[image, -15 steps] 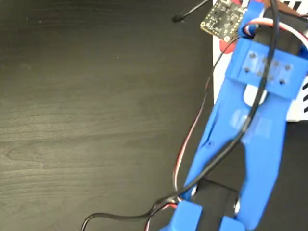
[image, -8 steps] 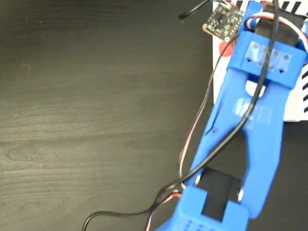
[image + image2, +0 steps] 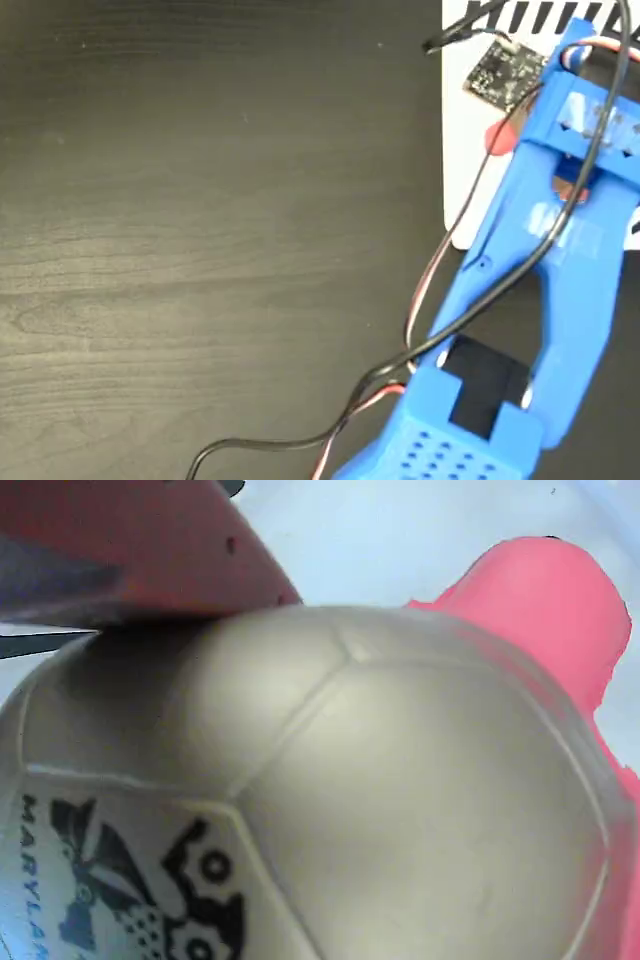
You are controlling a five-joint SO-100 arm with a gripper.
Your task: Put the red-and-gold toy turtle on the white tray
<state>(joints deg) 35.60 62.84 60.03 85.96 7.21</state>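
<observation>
The turtle's gold shell point(image 3: 380, 780) fills the wrist view, with its black printed logo at the lower left and a red limb point(image 3: 540, 610) at the upper right. One reddish-looking finger point(image 3: 150, 550) of my gripper point(image 3: 260, 650) presses on the shell's top; the other finger is hidden. Pale tray surface shows behind the turtle. In the fixed view my blue arm point(image 3: 560, 260) lies over the white tray point(image 3: 462, 150) at the right edge. Only a red bit of the turtle point(image 3: 497, 138) and a gold patch point(image 3: 570, 188) peek out from under the arm.
The dark wood table point(image 3: 200, 240) stretches left of the tray. A small circuit board point(image 3: 503, 70) and black and red cables point(image 3: 400, 350) ride on the arm. Black diagonal stripes point(image 3: 540, 15) mark the tray's top edge.
The arm has swung to the right in the fixed view, uncovering more of the tray's left side. The red bit of the turtle moved right and down with it.
</observation>
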